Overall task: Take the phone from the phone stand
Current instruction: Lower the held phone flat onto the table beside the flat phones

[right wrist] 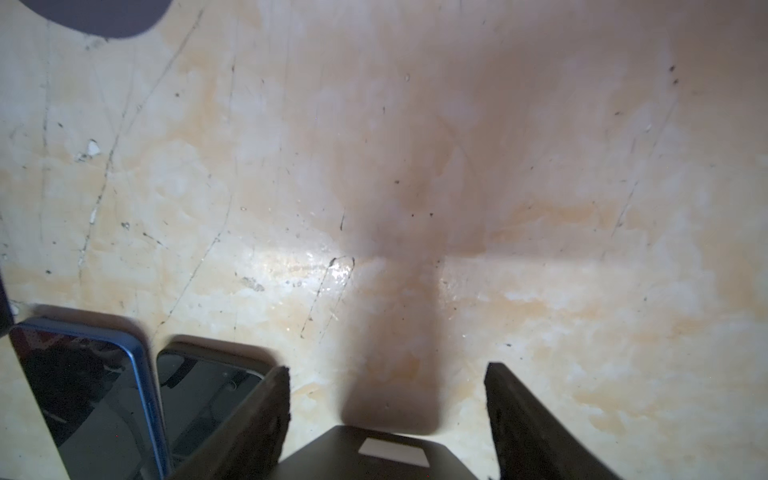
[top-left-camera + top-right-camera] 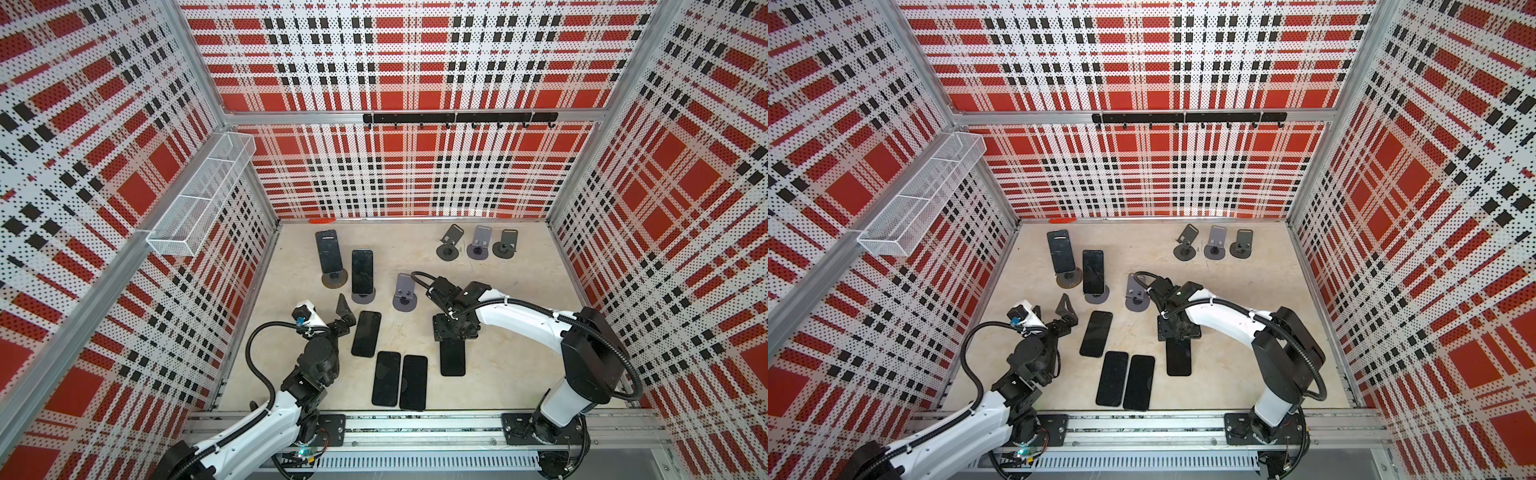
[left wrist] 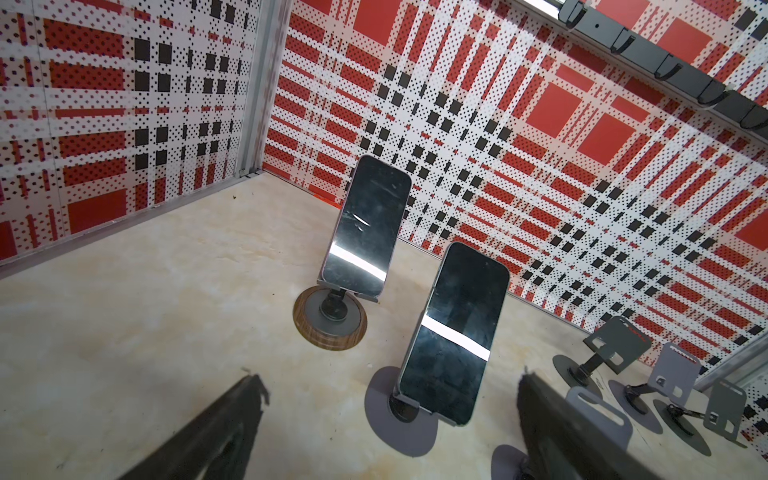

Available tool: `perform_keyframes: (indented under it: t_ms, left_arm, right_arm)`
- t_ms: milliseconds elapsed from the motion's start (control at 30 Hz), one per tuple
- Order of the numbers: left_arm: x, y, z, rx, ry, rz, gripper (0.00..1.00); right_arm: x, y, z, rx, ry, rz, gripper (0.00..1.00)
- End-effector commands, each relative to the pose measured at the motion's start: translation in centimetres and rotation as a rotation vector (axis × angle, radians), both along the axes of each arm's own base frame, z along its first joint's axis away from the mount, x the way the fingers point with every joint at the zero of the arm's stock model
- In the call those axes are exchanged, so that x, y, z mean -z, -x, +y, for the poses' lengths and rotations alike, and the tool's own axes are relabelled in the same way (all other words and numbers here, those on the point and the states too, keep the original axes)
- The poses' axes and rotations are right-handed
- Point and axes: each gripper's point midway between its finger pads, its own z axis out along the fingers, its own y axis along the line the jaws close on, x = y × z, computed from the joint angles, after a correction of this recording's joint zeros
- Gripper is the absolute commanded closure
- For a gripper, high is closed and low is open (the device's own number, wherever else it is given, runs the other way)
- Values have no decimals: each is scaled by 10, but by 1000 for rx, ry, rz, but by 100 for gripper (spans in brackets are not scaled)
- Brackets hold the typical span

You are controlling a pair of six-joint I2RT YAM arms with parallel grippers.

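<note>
**A:** Where's the left hand [image 3: 390,377]?

**B:** High over the counter [image 2: 519,299], fingers wide apart and holding nothing. The near phone [image 2: 362,272] stands just ahead of it, leaning on its grey stand [image 2: 363,296]. In the wrist view the phone lines up with the gap and touches neither finger.

**A:** And the other propped one?

**B:** The far phone [image 2: 328,251] sits on the wood stand [image 2: 334,279], behind the near one and to its left, close to the back corner.

**A:** The right hand [image 1: 387,368]?

**B:** It points down, well to the right of both propped phones. Its fingers stand apart in the wrist view, with a dark slab [image 1: 374,457] low between them. They pinch it. In both top views a flat phone [image 2: 452,359] pokes out from beneath that hand.

**A:** Counts?

**B:** Six phones: two propped, three flat on the counter and one in the right hand. Six stands: two loaded, an empty grey one [image 2: 404,286] beside the right hand, and a row of three [image 2: 482,237] empty at the back right
</note>
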Motion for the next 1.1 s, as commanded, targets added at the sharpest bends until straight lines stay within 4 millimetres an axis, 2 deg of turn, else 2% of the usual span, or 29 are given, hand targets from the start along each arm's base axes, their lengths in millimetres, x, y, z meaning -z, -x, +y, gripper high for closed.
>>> perform_keyframes:
  t_ms: [0, 200, 433, 767, 1067]
  left_arm:
    - [-2, 0, 1, -1, 9, -14, 2]
    - [-1, 0, 3, -8, 9, -13, 2]
    - [-1, -1, 3, -5, 13, -16, 2]
    - [-5, 0, 2, 7, 14, -28, 2]
    - [2, 0, 9, -14, 34, -17, 2]
  right_arm:
    - [8, 14, 6, -3, -25, 55, 41]
    - [20, 27, 11, 10, -64, 112, 41]
    - [34, 40, 8, 29, -50, 155, 41]
    - [53, 48, 4, 63, -7, 143, 39]
    - [66, 57, -1, 71, 25, 152, 37]
